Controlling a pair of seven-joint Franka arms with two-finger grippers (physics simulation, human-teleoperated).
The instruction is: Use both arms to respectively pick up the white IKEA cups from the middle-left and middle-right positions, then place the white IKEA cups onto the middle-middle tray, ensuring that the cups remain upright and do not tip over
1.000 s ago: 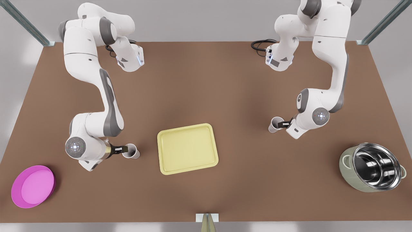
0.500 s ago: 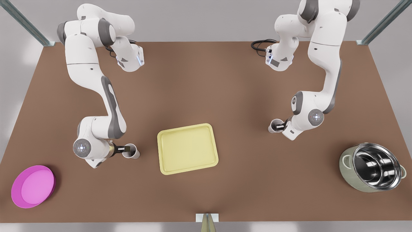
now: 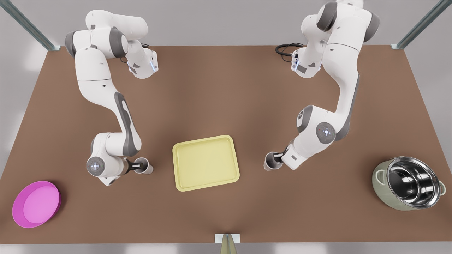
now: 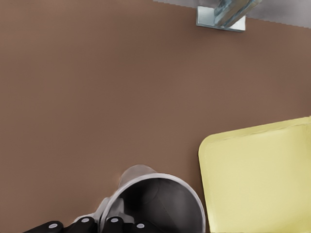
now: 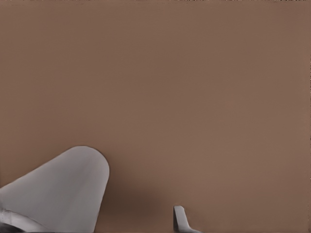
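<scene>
Item 1, tray (image 3: 206, 163): pale yellow, flat on the brown table (image 3: 226, 91), mid-table. Nothing on it.

Item 2, left gripper (image 3: 136, 165): on the front view's left, just beside the tray's left edge. You've got its fingers clamped over the rim of the left cup (image 3: 144, 165), one finger inside, one outside; left wrist view shows the cup (image 4: 158, 204) upright, dark inside, w/ the tray (image 4: 262, 179) close by but not touching.

Item 3, right gripper (image 3: 279, 158): on the front view's right, near the tray's right edge w/ a gap of table between. Closed on the rim of the right cup (image 3: 272, 161), cup upright. Whether either cup is off the table: can't tell.

Item 4, misc.: magenta bowl (image 3: 36, 204) at near-left corner, steel pot (image 3: 409, 183) at near-right, both well apart from the tray.
</scene>
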